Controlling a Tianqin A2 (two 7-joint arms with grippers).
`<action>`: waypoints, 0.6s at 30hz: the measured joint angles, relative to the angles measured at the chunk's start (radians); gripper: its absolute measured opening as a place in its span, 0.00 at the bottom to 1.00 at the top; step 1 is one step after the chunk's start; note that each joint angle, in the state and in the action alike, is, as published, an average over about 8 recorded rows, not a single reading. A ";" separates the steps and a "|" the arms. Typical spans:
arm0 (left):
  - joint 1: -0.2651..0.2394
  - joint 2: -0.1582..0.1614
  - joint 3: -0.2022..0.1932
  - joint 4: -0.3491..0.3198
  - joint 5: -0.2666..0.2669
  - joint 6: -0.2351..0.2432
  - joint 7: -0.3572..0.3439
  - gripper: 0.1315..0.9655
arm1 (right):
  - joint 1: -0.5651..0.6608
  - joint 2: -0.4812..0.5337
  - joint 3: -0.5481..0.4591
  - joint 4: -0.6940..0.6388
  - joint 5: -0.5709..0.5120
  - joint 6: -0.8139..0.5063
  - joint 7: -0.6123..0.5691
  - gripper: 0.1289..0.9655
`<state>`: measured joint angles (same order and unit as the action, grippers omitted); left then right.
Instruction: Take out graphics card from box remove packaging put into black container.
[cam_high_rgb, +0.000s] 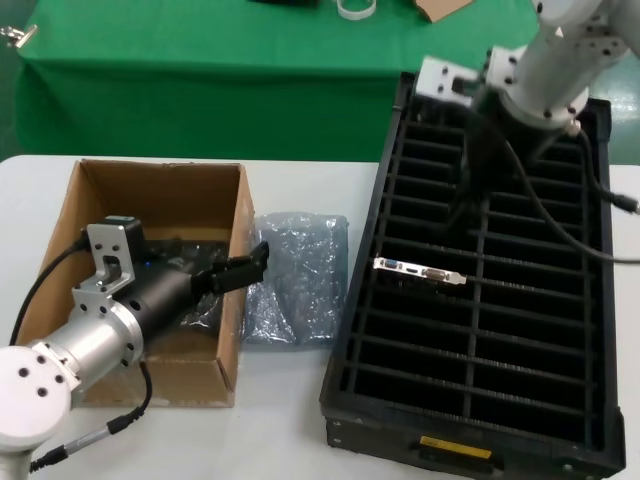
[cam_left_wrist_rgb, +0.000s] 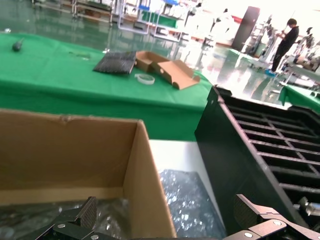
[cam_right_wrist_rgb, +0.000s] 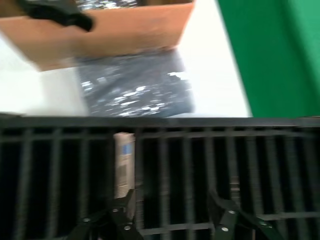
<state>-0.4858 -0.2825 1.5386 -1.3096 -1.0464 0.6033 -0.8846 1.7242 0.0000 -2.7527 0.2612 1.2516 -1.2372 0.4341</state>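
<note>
The graphics card (cam_high_rgb: 420, 270) stands on edge in a slot of the black container (cam_high_rgb: 350, 340), its silver bracket (cam_right_wrist_rgb: 123, 162) facing up. My right gripper (cam_high_rgb: 468, 205) hangs open above the tray, just past the card, and holds nothing (cam_right_wrist_rgb: 171, 212). The empty packaging (cam_high_rgb: 295, 275) lies flat on the table between the box (cam_high_rgb: 150, 185) and the tray. My left gripper (cam_high_rgb: 235, 270) is open over the box's right wall, one finger (cam_left_wrist_rgb: 85, 212) inside the box and the other finger (cam_left_wrist_rgb: 250, 212) over the packaging. It holds nothing.
More shiny bagged items (cam_high_rgb: 200, 300) lie inside the box under my left arm. A green-covered table (cam_high_rgb: 200, 90) runs behind, with a tape roll (cam_high_rgb: 356, 8) and cardboard pieces (cam_left_wrist_rgb: 167, 70). A yellow label (cam_high_rgb: 455, 447) marks the tray's near end.
</note>
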 joint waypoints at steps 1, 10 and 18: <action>0.001 -0.003 0.002 -0.002 -0.017 -0.003 0.012 1.00 | 0.003 0.000 0.000 0.005 -0.011 0.017 0.017 0.33; 0.004 -0.043 0.007 -0.056 -0.273 -0.005 0.170 1.00 | 0.013 0.000 0.010 0.096 -0.244 0.200 0.320 0.56; 0.013 -0.068 -0.002 -0.126 -0.440 -0.043 0.304 1.00 | -0.068 0.025 0.082 0.327 -0.575 0.261 0.662 0.75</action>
<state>-0.4730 -0.3509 1.5362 -1.4357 -1.4868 0.5606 -0.5811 1.6558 0.0246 -2.6711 0.5878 0.6769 -0.9764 1.0964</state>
